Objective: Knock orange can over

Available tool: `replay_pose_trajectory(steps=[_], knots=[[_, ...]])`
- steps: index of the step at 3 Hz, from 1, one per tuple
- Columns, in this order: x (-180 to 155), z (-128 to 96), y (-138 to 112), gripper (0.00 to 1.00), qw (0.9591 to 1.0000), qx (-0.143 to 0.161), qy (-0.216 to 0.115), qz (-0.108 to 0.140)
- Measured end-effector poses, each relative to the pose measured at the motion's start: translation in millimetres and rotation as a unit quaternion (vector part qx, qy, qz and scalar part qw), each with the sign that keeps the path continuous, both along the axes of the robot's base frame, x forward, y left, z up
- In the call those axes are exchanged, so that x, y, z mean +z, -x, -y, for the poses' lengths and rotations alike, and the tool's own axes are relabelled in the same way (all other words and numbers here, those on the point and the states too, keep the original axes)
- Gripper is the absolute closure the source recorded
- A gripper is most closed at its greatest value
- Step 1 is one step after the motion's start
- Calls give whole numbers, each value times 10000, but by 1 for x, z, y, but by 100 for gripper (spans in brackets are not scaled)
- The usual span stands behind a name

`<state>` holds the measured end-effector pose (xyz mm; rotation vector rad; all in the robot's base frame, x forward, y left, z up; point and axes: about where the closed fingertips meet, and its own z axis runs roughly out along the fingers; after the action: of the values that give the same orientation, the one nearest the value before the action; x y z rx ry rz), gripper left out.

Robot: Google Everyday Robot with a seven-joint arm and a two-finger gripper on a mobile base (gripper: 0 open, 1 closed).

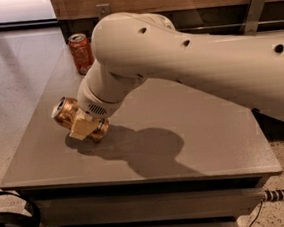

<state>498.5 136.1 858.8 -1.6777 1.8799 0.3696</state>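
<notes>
The gripper [86,127] is clasping the orange can [63,112] around its middle, and the can's long axis is leaning up-left, near lying.

The matt plastic gripper [85,127] sits against the glossy metal orange can [64,111] on the smooth matt table [200,145].

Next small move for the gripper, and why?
Probably ease the gripper slightly lower and to the left. The orange can is already tipped far over against it, top rim facing up-left, near the left side of the table, but I cannot tell whether it lies flat on the surface. A small push should finish the knock-over.
</notes>
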Motion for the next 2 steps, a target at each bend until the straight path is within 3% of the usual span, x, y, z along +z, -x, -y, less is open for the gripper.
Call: replay_pose_trajectory(steps=[2], knots=[[-19, -22, -11, 100, 9992, 237, 327, -64]])
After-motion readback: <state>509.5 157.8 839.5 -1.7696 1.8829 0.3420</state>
